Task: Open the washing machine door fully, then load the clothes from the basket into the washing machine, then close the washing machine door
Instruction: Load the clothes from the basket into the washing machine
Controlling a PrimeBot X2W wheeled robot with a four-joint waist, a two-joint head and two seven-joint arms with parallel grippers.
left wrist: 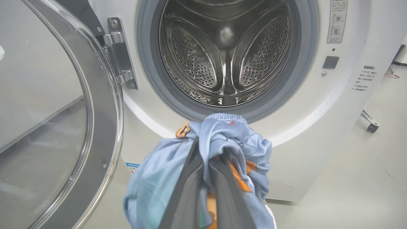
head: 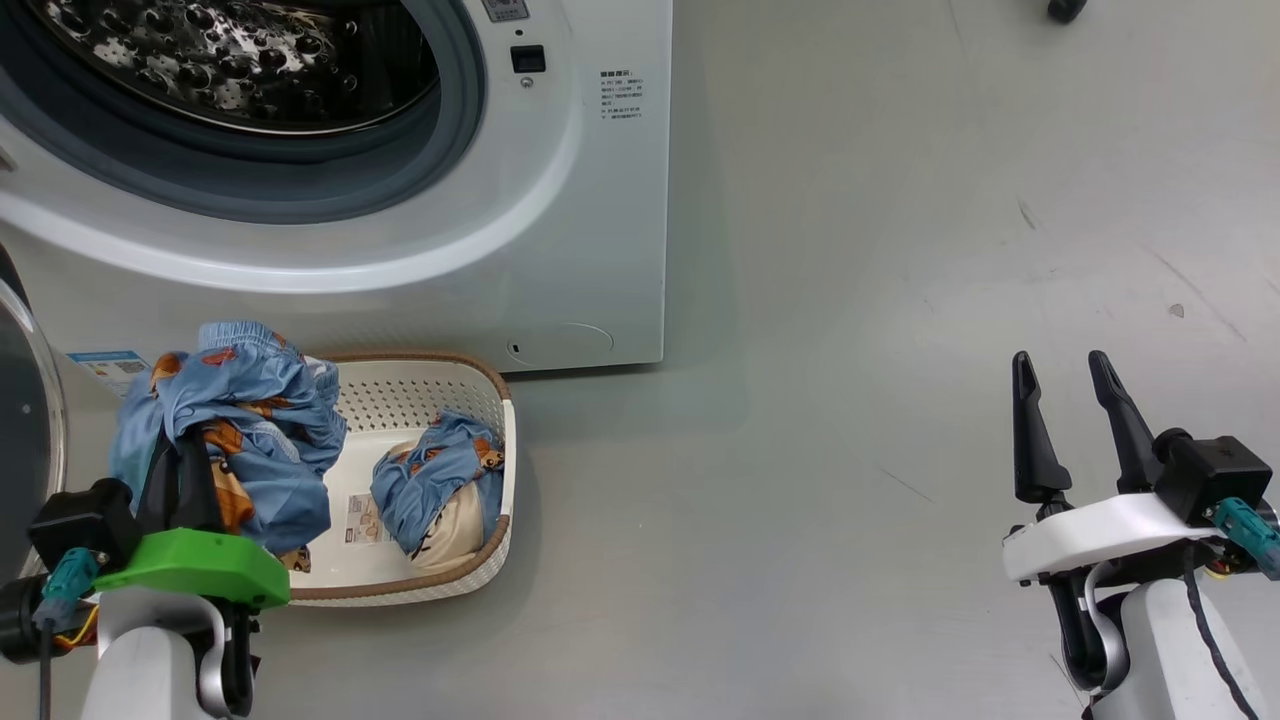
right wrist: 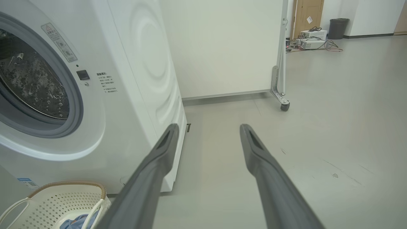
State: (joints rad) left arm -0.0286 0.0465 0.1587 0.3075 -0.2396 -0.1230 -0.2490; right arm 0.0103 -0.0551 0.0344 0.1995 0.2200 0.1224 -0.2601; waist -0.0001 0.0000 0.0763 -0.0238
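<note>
Figure: one bundle of the clothes, the held bundle of light blue bear-printed fabric, is hanging from the left gripper. Its two dark fingers are clenching tight on a gathered fold, so the loose cloth is draping around them rather than slipping free. This garment is hovering over the left end of the basket and just below the grey-ringed drum mouth. That reads as a carrying position, raised clear of the basket wall and lined up for a push forward into the drum. The second bundle, showing its cream lining, is lying inside the basket at its right end, so loading is judged to be only beginning. The basket is sitting on the floor just beside the front of the washing machine, presumably to keep each carry short. The washing machine door is standing swung wide on its hinge at the robot's left, leaving the mouth unobstructed; the drum is looking empty. The right gripper is idling well apart at the right, fingers spread and grasping nothing, likely parked out of the left arm's path. The coming move is calling for height enough to clear the rubber ring, where a trailing hem could snag or drop outside.
</note>
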